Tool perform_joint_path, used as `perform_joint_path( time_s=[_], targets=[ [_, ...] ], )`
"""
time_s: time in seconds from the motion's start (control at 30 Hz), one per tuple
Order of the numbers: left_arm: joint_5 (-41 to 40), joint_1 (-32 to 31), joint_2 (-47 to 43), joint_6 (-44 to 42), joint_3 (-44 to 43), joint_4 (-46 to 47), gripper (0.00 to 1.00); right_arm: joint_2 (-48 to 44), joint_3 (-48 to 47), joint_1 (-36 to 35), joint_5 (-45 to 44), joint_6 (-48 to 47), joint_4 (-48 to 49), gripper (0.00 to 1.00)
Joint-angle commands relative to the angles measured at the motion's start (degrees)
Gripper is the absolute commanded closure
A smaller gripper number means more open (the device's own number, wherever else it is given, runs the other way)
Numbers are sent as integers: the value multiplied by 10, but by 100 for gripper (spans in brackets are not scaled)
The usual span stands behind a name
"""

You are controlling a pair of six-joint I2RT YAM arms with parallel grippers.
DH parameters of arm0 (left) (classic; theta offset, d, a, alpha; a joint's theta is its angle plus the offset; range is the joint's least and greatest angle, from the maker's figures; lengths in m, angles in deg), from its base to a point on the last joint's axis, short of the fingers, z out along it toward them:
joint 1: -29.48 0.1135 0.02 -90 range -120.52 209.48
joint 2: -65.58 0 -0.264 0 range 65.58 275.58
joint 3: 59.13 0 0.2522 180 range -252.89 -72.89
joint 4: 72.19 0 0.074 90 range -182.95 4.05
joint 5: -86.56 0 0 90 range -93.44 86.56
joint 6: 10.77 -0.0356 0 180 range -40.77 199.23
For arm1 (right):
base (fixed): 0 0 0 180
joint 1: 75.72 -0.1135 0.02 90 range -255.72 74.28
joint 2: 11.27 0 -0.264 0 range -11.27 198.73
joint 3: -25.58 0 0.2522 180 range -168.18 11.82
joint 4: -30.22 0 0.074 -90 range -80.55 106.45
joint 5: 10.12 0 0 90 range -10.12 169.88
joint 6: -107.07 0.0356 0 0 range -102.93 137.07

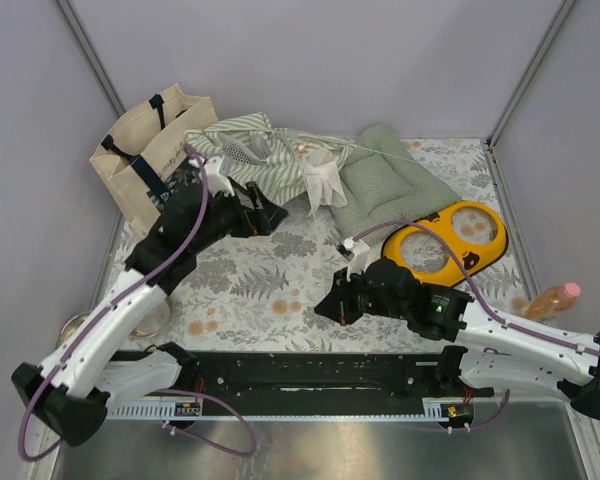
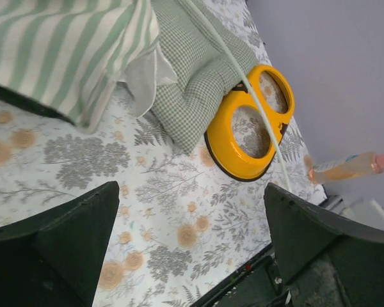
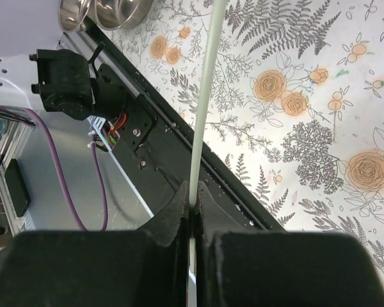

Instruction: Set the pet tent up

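While the tent (image 1: 242,148) sags just beyond the left pincer (image 1: 263,212), a partly raised drape of striped cloth with its white flaps spilled to one side, the job looks only partly done. The frame is not fully up, but poles hold the cloth off the table.

The left pincer is spread wide with nothing between its jaws. Its own camera shows the striped cloth ahead and off to one side of it.

The right pincer (image 3: 193,199) is clamped on a thin white pole (image 3: 205,96), which runs straight out from its fingertips over the flowered cover. From the left wrist the same pole is seen ahead of the left pincer, crossing the cushion (image 2: 192,83) and the yellow bowl (image 2: 225,165). Whether its far end sits in the tent I cannot tell.

By my reckoning one pole is in hand and the rest remains: seating it, raising the cloth fully and parting the flaps.
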Motion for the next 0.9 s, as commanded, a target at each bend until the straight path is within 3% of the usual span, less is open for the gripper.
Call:
perform_joint_path(
  time_s=[0.0, 0.13, 0.2, 0.3, 0.5, 0.87],
  targets=[
    [-76, 1, -89, -71, 62, -39, 4, 6, -52, 5, -69, -34, 52, 100],
    [-119, 2, -106, -107, 134, 41, 17, 19, -75, 5, -56, -45, 48, 100],
    [-119, 2, -82, -125, 135, 88, 26, 25, -83, 5, -51, -48, 48, 100],
    [-155, 8, -31, -141, 124, 136, 30, 28, -87, 4, -52, -50, 47, 100],
    [-92, 45, 49, -155, 108, 198, 30, 15, -76, 4, -66, -46, 45, 100],
    [8, 69, 79, -147, 99, 257, 22, 17, -80, 5, -68, -56, 44, 100]
  ],
)
